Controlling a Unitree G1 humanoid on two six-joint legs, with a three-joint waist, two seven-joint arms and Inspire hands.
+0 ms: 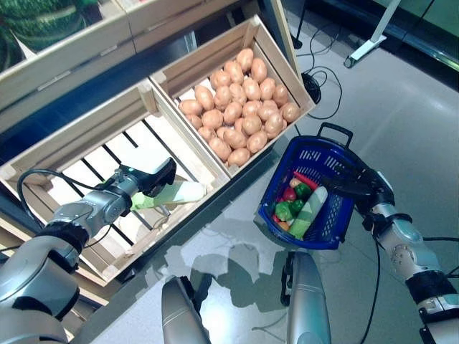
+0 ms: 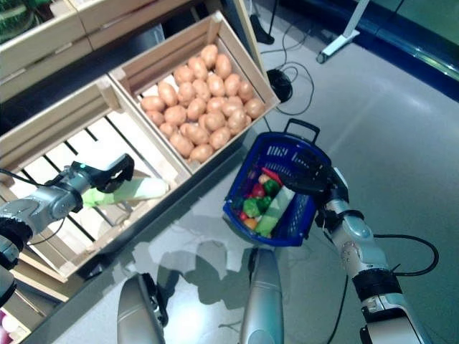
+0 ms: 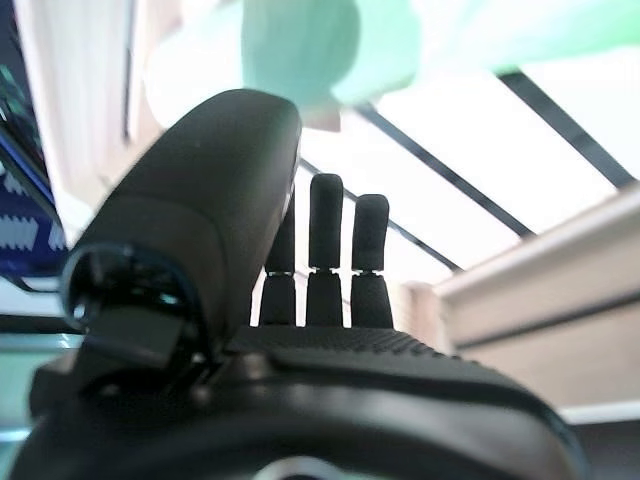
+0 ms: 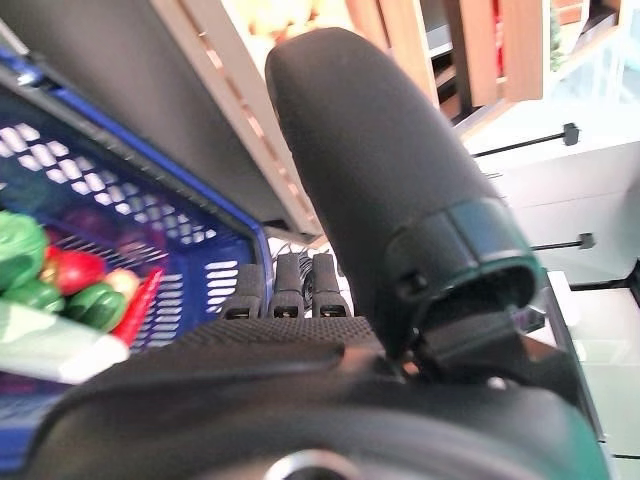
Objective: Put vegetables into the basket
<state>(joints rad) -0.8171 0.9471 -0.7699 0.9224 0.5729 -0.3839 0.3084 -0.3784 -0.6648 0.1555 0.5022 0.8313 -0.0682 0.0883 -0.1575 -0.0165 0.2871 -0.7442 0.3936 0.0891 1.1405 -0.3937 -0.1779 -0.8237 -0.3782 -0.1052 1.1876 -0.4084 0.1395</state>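
While the right hand (image 1: 357, 188) is open at the side of the blue basket (image 1: 337, 226), already holding several vegetables, the left hand (image 1: 152, 177) is above a long pale-green vegetable (image 1: 179, 193) in the otherwise empty slatted crate (image 1: 86, 140) at left. It looks light, smooth, possibly slippery; a mid-length hold seems steadier.

Head cameras, left and right eye: high, looking steeply down; both cover the potato crate (image 1: 240, 100), the slatted crate (image 1: 107, 168), the blue basket (image 1: 319, 190) and the floor, from slightly offset positions.

Left wrist camera: very close behind the left hand (image 3: 230, 230), facing along it into the slatted crate.

Right wrist camera: very close behind the right hand (image 4: 370, 190), facing the basket's mesh wall.
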